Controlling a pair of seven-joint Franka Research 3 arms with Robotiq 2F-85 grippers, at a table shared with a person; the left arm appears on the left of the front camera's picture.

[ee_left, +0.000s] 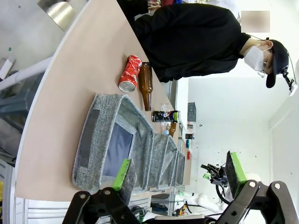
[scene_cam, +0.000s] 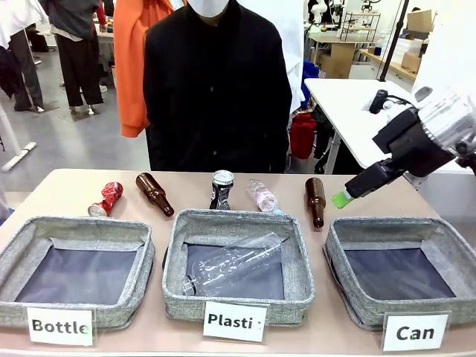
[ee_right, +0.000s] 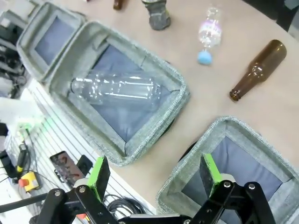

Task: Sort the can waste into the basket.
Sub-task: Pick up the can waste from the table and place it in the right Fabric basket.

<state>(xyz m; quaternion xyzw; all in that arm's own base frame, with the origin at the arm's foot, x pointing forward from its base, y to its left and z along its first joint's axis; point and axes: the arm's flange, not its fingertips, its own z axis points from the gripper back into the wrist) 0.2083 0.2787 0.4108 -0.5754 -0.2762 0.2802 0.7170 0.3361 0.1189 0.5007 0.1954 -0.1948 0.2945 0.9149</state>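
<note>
**Front view.** We find the crushed red-and-white can [scene_cam: 106,199] lying on the table [scene_cam: 67,186] at the far left, behind the "Bottle" basket [scene_cam: 82,227]. The black-and-blue can [scene_cam: 221,190] stands upright behind the "Plastic" basket [scene_cam: 297,253], between a brown bottle [scene_cam: 155,194] and a small clear bottle [scene_cam: 263,198]. A second brown bottle [scene_cam: 314,201] lies just left of the "Can" basket [scene_cam: 387,224], whose dark lining is exposed. A large clear bottle [scene_cam: 234,264] lies in the "Plastic" basket. The right jaws hang above the "Can" basket's far left corner with one green pad [scene_cam: 341,198] showing. From this view we cannot tell how they stand. A person in black [scene_cam: 216,89] stands at the far side.

**Left wrist view.** The left jaws are spread wide and empty, pads [ee_left: 123,170] short of the "Bottle" basket [ee_left: 91,140]. Beyond it the crushed red-and-white can [ee_left: 130,73] lies beside a brown bottle [ee_left: 145,85]. The black-and-blue can [ee_left: 164,116] is farther along the table.

**Right wrist view.** The right jaws are spread wide and empty, pads [ee_right: 99,170] over the near table edge. They hang between the "Plastic" basket [ee_right: 154,135] and the "Can" basket [ee_right: 210,128]. The black-and-blue can [ee_right: 158,14] stands at the top edge.
</note>
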